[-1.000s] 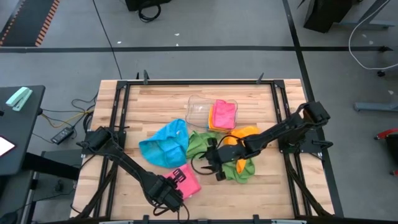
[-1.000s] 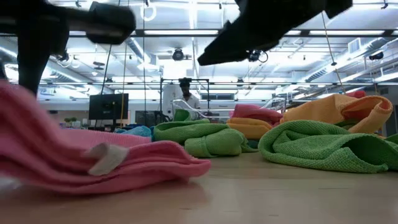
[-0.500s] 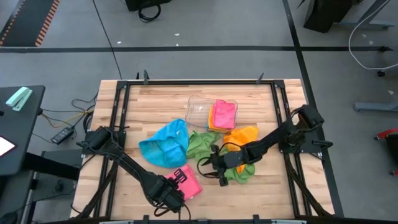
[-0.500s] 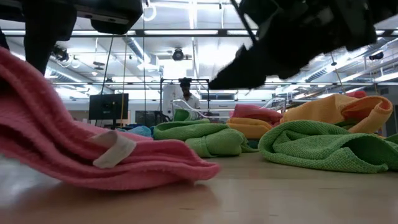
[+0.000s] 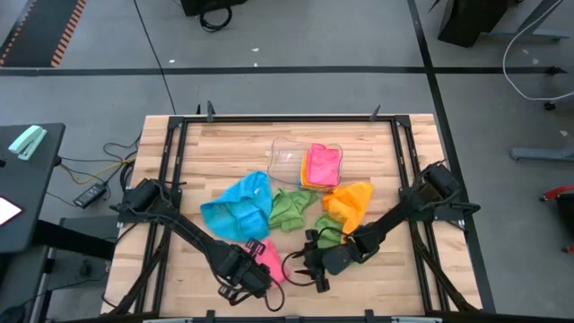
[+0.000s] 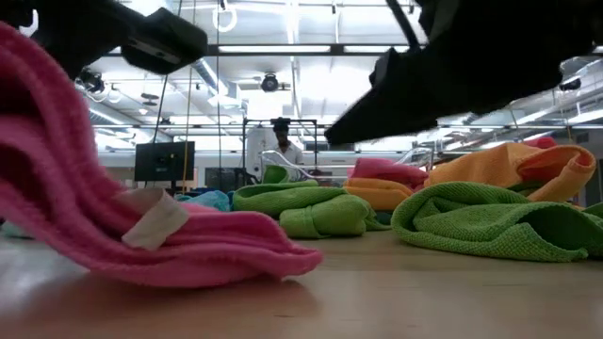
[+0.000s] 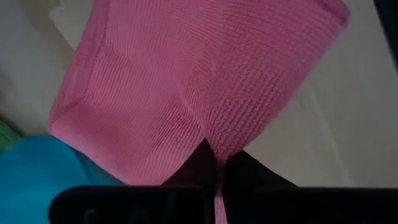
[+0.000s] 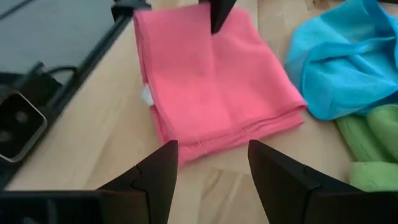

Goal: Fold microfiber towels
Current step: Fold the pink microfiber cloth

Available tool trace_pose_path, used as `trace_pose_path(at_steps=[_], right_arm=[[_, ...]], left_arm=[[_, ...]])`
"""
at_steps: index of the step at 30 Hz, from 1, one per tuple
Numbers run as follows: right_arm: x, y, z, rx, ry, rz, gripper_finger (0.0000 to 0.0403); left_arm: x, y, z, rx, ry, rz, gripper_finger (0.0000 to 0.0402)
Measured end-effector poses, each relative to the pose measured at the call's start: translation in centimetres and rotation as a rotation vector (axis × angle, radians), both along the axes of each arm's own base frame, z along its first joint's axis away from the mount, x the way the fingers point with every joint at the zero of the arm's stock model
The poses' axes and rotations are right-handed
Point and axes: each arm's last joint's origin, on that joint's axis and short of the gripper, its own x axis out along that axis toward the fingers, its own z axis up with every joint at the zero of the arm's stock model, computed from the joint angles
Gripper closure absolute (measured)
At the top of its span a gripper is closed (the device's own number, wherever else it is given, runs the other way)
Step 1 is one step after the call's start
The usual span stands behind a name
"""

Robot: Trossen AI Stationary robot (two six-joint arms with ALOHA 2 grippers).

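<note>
A folded pink microfiber towel point(image 5: 268, 260) lies near the table's near edge, with my left gripper point(image 5: 247, 280) shut on its near end. My right gripper point(image 8: 212, 150) is open just right of it, with its fingers level with the towel's folded edge point(image 8: 236, 127) and touching nothing. In the low view the towel point(image 6: 141, 217) rises toward the left, and a white tag point(image 6: 151, 222) shows on it. Blue point(image 5: 237, 208), green point(image 5: 289, 208) and orange point(image 5: 350, 201) towels lie crumpled at mid-table. Another green towel point(image 5: 328, 237) lies under my right arm. My left gripper pinches the pink towel's near end point(image 7: 208, 134) between its two fingers point(image 7: 200, 163), coming from above and pointing down. The cloth gathers into creases at the pinch; how many layers are held I cannot tell. The held end is raised, and the towel's other end point(image 6: 273, 259) rests on the table.
A clear plastic tray point(image 5: 285, 158) at the far middle holds folded pink and orange towels point(image 5: 321, 166). Black frame rails point(image 5: 175, 179) run along the table's sides. Bare wood point(image 5: 395, 278) shows at the near right corner. A person point(image 6: 281, 141) stands far behind the table.
My right gripper has come down and toward the table's near edge, over the green towel, to the pink towel's right side, staying open. My left gripper has rolled about its own axis. It has raised the pink towel's held end, while the other end has stayed on the table.
</note>
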Motion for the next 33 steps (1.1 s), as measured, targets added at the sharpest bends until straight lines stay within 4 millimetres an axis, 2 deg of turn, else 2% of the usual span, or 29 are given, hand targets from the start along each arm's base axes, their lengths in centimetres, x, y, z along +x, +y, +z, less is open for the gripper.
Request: trace_pose_path(at_steps=[6, 11, 15, 22, 29, 33], right_arm=[[-0.4, 0.7, 0.6, 0.057, -0.021, -0.004, 0.0199], [-0.1, 1.5, -0.2, 0.081, -0.014, -0.01, 0.0199], [0.2, 2.4, 0.3, 0.086, -0.042, -0.014, 0.0199], [-0.1, 3.2, 0.6, 0.086, -0.058, -0.042, 0.0199], [-0.5, 3.2, 0.1, 0.069, -0.01, -0.047, 0.0191], [-1.0, 3.1, 0.0, 0.029, 0.044, -0.037, 0.0182]], left_arm=[[0.6, -0.2, 0.1, -0.075, -0.033, 0.131, 0.0365], [1.0, -0.5, 1.2, -0.107, -0.064, 0.141, 0.0378], [1.5, -0.8, 2.3, -0.135, -0.096, 0.149, 0.0386], [1.6, -0.9, 2.5, -0.161, -0.093, 0.248, 0.0369], [2.7, -0.7, 2.8, -0.251, -0.147, 0.384, 0.0384], [3.4, -0.5, 3.0, -0.304, -0.177, 0.453, 0.0376]])
